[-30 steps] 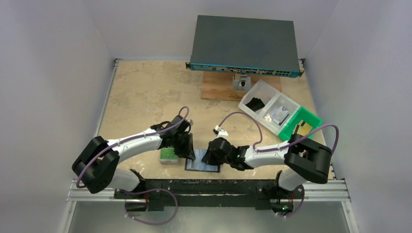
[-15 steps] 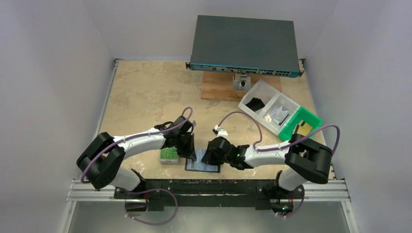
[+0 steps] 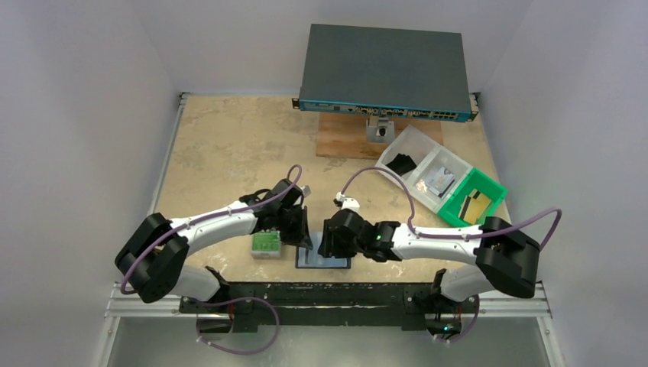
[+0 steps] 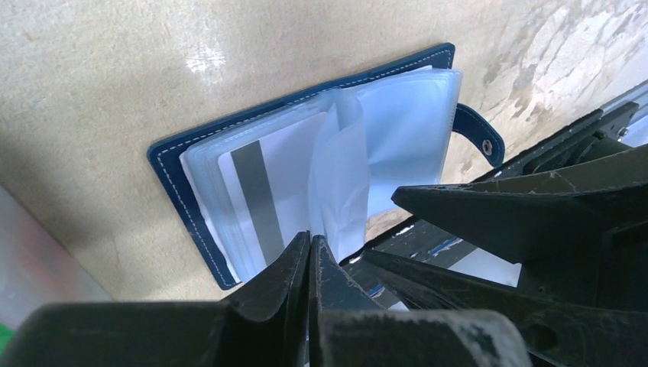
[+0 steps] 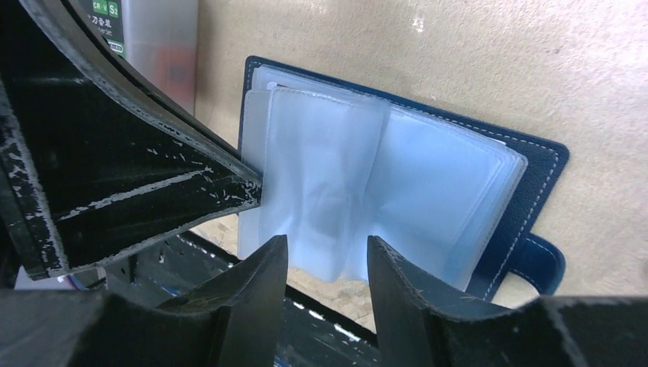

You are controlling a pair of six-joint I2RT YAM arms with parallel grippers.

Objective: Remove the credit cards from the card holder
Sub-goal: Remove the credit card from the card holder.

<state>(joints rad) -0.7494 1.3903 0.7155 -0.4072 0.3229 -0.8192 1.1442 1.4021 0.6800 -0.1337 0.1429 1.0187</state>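
Tan mottled tabletop (image 3: 221,145), by its near edge: the card holder (image 3: 323,261) lies open and flat, its clear sleeves fanned upward. One credit card (image 4: 258,187) with a grey stripe sits in a sleeve on the half away from the holder's snap tab (image 4: 480,138). The left gripper (image 4: 309,243) is at the holder's sleeves with its fingers pressed together, possibly nipping a sleeve leaf, though the view is unclear. The right gripper (image 5: 327,264) is over the same sleeves, fingers partly apart and empty. A green-topped clear case (image 3: 265,244) sits just left of the holder.

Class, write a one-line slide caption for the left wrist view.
Shut left tool over the open blue card holder, a striped credit card visible in its clear sleeves.
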